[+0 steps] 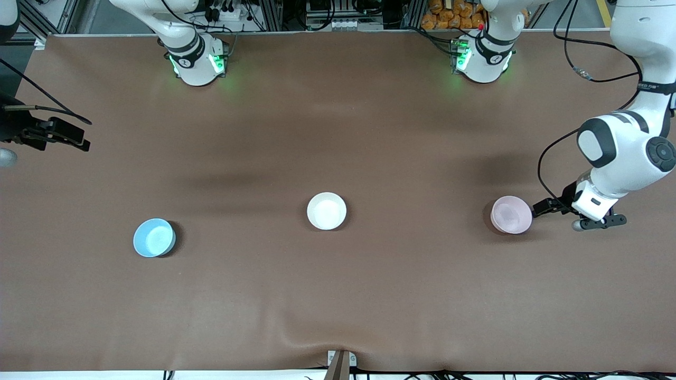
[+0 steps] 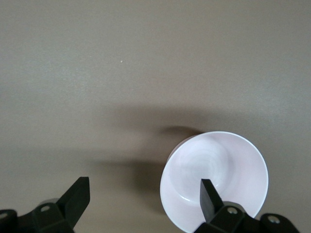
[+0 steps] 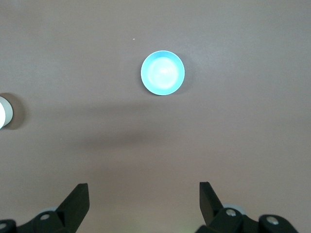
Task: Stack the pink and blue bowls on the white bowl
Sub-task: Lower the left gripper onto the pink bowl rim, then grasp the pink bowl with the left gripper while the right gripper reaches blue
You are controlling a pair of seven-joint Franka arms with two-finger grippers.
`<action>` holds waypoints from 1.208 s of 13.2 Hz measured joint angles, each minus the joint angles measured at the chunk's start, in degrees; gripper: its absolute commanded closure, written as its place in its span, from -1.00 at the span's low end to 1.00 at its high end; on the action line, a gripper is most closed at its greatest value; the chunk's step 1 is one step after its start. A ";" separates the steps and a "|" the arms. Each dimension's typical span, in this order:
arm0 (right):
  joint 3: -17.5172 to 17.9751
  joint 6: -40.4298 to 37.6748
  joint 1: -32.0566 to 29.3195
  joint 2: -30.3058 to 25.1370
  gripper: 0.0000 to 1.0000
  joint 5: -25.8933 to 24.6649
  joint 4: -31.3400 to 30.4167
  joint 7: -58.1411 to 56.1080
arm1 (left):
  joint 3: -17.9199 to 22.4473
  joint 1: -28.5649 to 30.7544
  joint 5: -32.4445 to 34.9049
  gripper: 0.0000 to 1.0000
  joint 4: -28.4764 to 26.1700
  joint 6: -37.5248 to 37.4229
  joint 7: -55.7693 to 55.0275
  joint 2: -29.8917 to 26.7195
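Brown cloth table [image 1: 338, 295], three bowls on it in a loose row, none stacked. White bowl [image 1: 327, 211]: mid-table, upright, empty. Pink bowl [image 1: 511, 215]: toward the left arm's end, upright. Blue bowl [image 1: 153, 238]: toward the right arm's end, a little nearer the front camera than the white one.

Left gripper [image 2: 145, 196]: I had it low beside the pink bowl, jaws spread wide, one finger [image 2: 210, 194] over the bowl's inside, the other off to one side over bare cloth. I judged the step in hand to be the approach for the pink bowl's rim; next, lower and close on the wall.

Right gripper [image 3: 145, 199]: high over the cloth at its own end, jaws wide, holding nothing, waiting.
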 measured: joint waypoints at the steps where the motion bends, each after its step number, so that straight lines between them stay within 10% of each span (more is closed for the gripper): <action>1: 0.00 0.00 0.00 0.00 -1.00 0.00 0.00 0.00 | -0.08 0.00 0.00 -1.00 0.00 0.22 0.00 0.35; 16: 0.03 0.05 0.00 0.00 -1.00 0.00 0.00 0.00 | -0.72 0.08 0.00 -0.93 -0.75 4.05 2.00 4.92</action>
